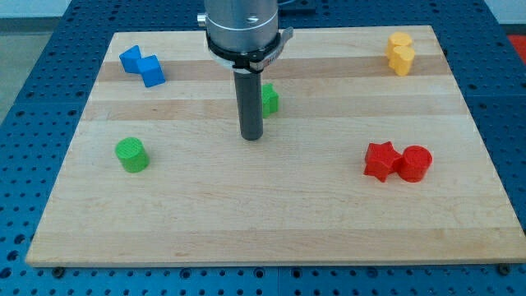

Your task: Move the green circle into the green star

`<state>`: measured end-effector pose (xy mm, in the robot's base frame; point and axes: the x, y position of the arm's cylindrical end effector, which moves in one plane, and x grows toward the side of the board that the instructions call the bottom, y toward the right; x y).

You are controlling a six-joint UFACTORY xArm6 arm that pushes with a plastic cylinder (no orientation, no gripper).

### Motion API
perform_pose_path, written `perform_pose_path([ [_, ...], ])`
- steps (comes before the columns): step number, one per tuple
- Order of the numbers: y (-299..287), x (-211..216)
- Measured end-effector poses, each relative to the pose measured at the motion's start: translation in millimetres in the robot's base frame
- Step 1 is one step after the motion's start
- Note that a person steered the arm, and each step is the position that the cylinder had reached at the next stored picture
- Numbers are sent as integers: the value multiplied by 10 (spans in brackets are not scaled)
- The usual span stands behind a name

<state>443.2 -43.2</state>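
Note:
The green circle (131, 154) is a short green cylinder on the wooden board (271, 222), at the view's left. The green star (269, 100) sits near the board's middle, toward the view's top, partly hidden behind my rod. My tip (251, 136) rests on the board just left of and below the green star, close to it; I cannot tell if they touch. The green circle lies far to the tip's left and slightly lower.
Two blue blocks (142, 66) touch each other at the top left. Two yellow blocks (399, 53) touch at the top right. A red star (380, 161) touches a red cylinder (415, 163) at the right. Blue perforated table surrounds the board.

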Motion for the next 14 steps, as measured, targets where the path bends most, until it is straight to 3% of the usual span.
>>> perform_pose_path([
  [2, -1510, 883],
  [4, -2154, 1175],
  [11, -2227, 1149],
  [12, -1770, 672],
  [14, -1564, 506],
])
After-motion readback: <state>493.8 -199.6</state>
